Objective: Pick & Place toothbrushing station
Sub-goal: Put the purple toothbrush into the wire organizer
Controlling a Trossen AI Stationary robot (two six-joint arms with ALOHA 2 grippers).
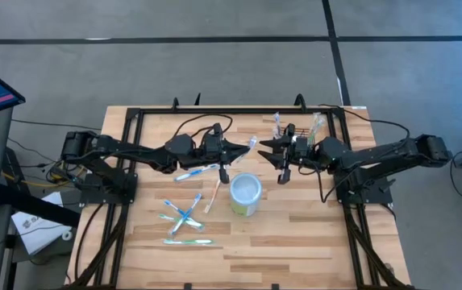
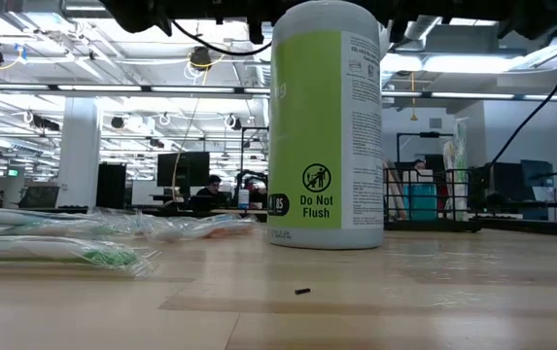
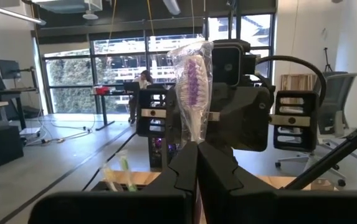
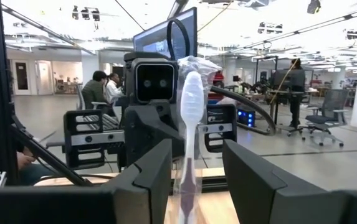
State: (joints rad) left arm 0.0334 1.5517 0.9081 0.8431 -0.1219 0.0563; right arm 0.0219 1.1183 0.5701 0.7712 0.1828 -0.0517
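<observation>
Low view: both arms are cut off at the top edge, fingers not visible. Basket (image 2: 434, 199), black wire, sits on the counter (image 2: 375, 292) behind and right of the white-and-green canister (image 2: 325, 126); its contents are hard to make out. Wrapped toothbrushes (image 2: 74, 243) lie at left.

High view: the arms meet mid-counter. The basket lies at the far edge, mostly hidden by the right arm, just beside the right gripper and farther from the left.

Left wrist view: left gripper (image 3: 197, 146), fingers together, clamped on the handle of a wrapped purple-bristled toothbrush (image 3: 194, 93), held upright. Basket is not clear here.

Right wrist view: right gripper (image 4: 197, 152), fingers apart, one on each side of that toothbrush's handle, contact not clear. Basket is out of frame.
</observation>
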